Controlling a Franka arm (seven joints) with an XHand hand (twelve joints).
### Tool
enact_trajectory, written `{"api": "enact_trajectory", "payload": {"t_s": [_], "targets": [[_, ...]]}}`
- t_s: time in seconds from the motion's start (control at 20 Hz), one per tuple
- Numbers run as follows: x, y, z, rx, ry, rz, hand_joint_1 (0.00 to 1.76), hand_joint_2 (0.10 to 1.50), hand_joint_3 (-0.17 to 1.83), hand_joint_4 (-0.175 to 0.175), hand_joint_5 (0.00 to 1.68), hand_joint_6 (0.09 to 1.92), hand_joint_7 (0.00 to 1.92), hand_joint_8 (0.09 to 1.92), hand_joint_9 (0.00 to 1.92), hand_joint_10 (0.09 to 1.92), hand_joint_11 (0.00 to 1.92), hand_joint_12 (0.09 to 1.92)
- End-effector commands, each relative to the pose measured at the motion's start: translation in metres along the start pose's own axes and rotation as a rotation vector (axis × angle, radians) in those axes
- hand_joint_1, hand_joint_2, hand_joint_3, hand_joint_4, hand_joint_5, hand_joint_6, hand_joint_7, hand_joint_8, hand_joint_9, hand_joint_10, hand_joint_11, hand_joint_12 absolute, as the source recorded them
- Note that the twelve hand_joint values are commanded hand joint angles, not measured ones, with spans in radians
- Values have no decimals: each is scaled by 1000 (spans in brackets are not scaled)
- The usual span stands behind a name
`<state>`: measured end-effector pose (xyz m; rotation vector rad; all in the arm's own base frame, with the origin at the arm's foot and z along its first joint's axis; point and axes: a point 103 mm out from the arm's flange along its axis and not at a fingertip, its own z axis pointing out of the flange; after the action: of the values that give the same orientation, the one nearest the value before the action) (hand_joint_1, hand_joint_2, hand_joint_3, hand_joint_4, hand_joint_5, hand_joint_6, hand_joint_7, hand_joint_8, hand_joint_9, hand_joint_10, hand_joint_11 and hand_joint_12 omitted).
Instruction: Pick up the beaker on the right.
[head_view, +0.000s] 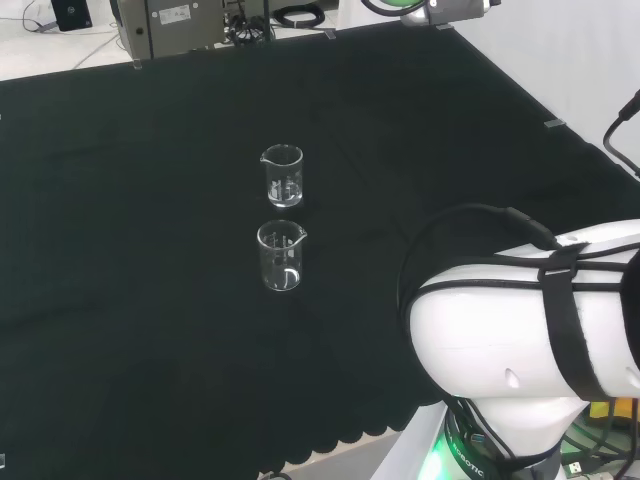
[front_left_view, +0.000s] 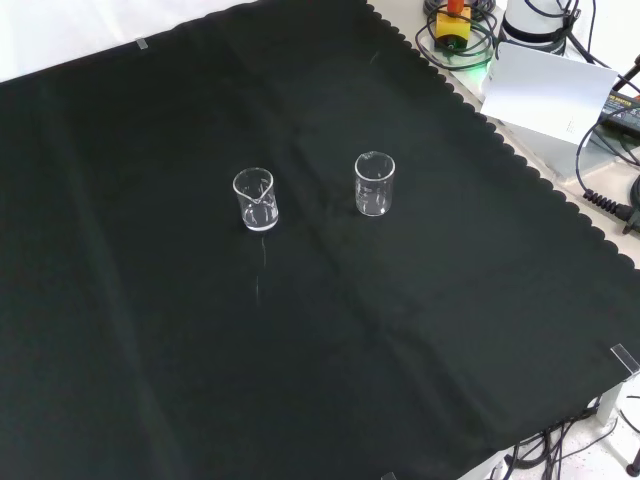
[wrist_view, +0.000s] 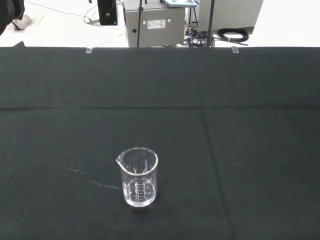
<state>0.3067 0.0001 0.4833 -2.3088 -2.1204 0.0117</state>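
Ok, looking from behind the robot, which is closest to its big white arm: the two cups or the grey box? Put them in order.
1. Lower cup, left of the arm.
2. Upper cup, just behind the first.
3. Grey box, beyond the cloth's far edge.

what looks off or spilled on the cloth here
Nothing stands out. Both beakers stand upright: the nearer beaker looks empty and the farther beaker in the head view holds some clear liquid. The black cloth shows only faint creases, no spill.

Two clear beakers, near (head_view: 281, 256) and far (head_view: 283, 176), upright on black cloth (head_view: 150, 250)
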Motion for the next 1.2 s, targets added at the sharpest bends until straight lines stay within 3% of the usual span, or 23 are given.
{"api": "enact_trajectory", "payload": {"t_s": [0.05,0.25,0.5,0.95,1.2], "targets": [[-4,0,0,-6,-3,0,26,1194,552,-9,213,246,28,500,144,620,20,1277],[1,1,1,-3,-6,-1,0,1275,409,-9,270,99,28,486,143,608,0,1317],[-21,7,7,13,2,5,0,1282,395,-10,276,87,30,486,143,607,0,1318],[-40,23,40,46,24,59,0,1284,364,-12,304,87,92,507,195,628,0,1351],[-56,41,72,53,80,61,63,1267,337,-18,329,87,126,524,224,640,0,1375]]}}
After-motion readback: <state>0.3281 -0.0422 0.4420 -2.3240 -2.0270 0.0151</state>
